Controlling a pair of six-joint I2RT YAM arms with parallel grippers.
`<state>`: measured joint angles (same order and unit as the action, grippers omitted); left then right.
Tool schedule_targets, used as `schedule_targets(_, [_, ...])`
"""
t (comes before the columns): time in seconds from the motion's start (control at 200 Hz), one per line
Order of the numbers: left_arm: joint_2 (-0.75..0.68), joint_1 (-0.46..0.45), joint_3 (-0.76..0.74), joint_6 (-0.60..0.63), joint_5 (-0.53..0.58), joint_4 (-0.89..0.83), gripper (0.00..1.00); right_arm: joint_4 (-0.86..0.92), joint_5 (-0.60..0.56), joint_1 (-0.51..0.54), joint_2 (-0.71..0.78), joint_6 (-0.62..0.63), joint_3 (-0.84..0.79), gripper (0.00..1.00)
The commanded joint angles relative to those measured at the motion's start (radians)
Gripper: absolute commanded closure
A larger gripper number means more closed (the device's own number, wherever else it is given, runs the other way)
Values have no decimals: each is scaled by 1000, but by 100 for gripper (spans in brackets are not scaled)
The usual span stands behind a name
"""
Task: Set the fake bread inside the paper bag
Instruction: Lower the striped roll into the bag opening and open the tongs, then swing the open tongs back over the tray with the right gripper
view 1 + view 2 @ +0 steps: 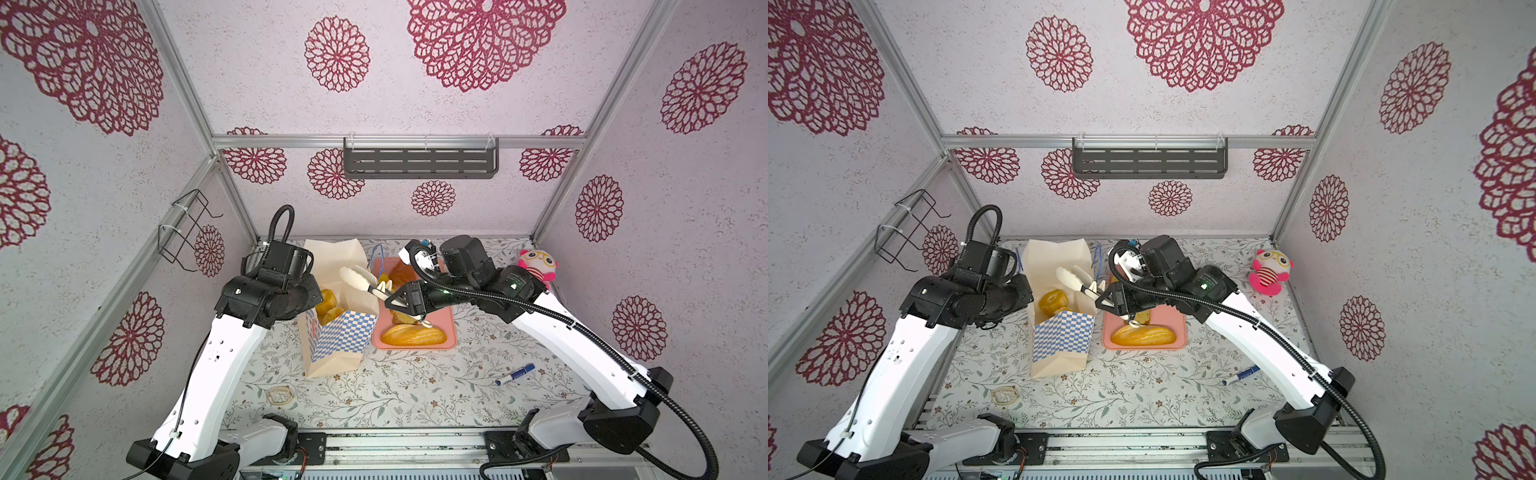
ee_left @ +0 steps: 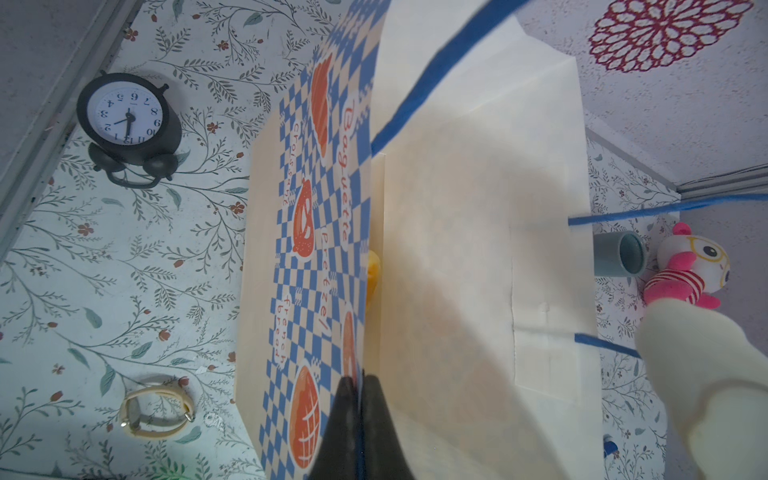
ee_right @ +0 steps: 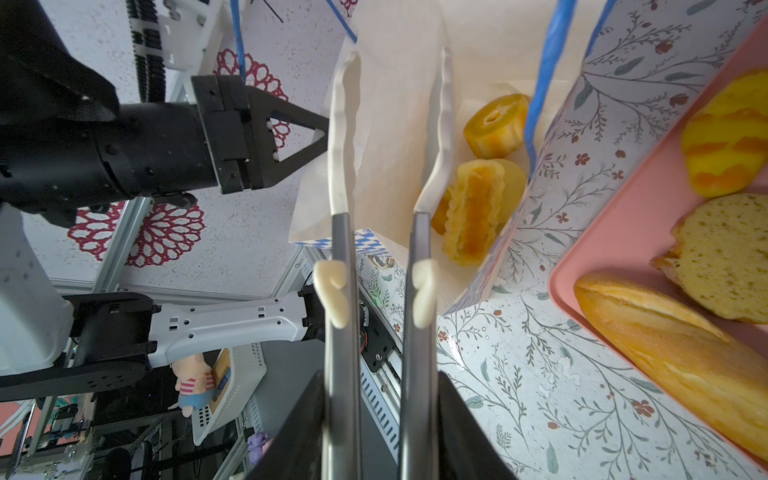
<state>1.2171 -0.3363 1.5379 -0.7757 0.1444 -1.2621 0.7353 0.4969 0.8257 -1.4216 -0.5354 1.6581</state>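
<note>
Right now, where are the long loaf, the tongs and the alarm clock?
long loaf (image 1: 413,335), in a top view, on the middle of its crust.
tongs (image 1: 356,279), in a top view, on the white scoop end.
alarm clock (image 2: 129,118), left wrist view, on the white dial.

Glossy fake bread, matt paper bag, smooth pink tray.
</note>
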Motion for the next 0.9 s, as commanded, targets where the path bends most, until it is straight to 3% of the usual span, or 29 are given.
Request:
schedule_targets(0.0, [-28, -7, -2, -13, 14, 34, 100, -52, -21, 4, 54, -12, 41, 61])
schedule_targets(0.245, [-36, -7, -9, -13, 17, 35, 100, -15, -74, -63, 49, -1, 181, 63])
schedule_targets(0.51, [-36, -9, -9, -14, 7, 40, 100, -126, -53, -341, 113, -77, 152, 64])
schedule_targets(0.705, [-34, -11, -3, -11, 7, 42, 100, -137, 2, -501, 136, -101, 10, 64])
schedule_targets(0.896, [-36, -11, -10, -11, 4, 44, 100, -187, 55, -565, 121, -117, -218, 64])
